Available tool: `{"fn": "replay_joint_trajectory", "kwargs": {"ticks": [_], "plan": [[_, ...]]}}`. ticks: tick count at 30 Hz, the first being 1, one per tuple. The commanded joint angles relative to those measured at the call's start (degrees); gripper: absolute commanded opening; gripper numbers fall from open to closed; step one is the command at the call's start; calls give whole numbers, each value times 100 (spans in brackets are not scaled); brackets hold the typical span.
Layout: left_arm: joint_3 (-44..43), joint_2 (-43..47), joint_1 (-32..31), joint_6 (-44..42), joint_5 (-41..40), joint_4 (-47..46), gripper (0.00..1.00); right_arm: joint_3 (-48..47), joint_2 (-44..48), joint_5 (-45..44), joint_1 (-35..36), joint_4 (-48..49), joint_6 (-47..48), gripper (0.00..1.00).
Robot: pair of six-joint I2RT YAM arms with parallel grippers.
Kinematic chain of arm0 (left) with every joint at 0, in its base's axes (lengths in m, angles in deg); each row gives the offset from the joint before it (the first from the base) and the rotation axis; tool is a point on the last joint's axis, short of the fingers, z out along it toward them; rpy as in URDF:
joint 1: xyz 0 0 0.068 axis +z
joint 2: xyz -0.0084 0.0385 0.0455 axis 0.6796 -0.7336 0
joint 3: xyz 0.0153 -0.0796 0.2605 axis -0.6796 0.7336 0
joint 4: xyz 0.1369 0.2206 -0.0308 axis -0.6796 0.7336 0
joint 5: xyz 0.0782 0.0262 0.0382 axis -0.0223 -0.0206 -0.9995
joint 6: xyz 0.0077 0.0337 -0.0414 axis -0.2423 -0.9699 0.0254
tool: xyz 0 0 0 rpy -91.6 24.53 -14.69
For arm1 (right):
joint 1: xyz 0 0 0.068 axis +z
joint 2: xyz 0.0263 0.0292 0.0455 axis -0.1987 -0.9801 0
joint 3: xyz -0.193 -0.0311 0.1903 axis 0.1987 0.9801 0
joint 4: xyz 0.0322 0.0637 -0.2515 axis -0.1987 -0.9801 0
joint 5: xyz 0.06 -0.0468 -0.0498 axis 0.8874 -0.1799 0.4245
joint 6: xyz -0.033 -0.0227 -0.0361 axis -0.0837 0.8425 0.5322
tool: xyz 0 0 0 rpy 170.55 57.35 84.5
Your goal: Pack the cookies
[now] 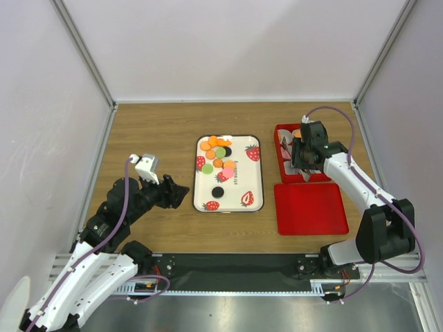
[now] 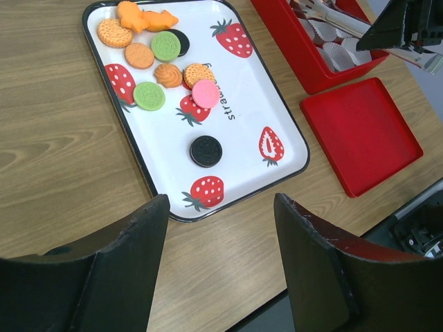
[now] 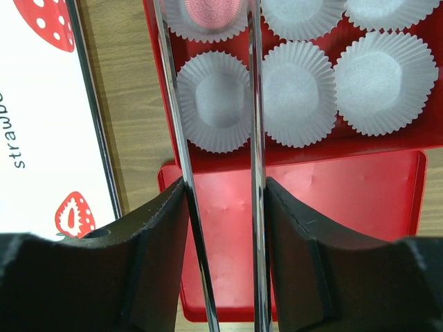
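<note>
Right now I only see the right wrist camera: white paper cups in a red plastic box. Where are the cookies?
Observer: Most small round cookies sit bunched at the far end of a white strawberry-print tray, left of your red box.
Operator: Is any alone for my shiny metal tongs?
Observer: Yes, one black round cookie lies by itself nearer the arms.
Operator: What's the other arm doing?
Observer: The left gripper hangs open and empty beside the tray's near left corner.

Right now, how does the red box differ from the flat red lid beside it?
The red box holds white paper cups, one with a pink cookie; the red lid is bare. The box lies farther back, the lid nearer. Both are red and lie right of the tray.
</note>
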Motion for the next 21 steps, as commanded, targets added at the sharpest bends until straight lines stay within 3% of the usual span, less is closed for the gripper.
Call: {"fn": "replay_joint_trajectory", "kwargs": {"ticks": [1,10,13,17,21], "plan": [[-79,12,-46,65,-24,-97,68,-122,239,-107,-4,5,-11,50],[-71,30,-55,65,-41,-106,68,-500,846,-378,426,-452,-81,49],[-71,47,-55,56,-59,-106,68,-544,951,-484,979,-479,-177,49],[-62,39,-46,65,-59,-123,68,-483,794,-941,2487,-470,-563,50],[-53,47,-46,74,-59,-114,68,-500,329,-1301,3447,-391,-828,51]]}}
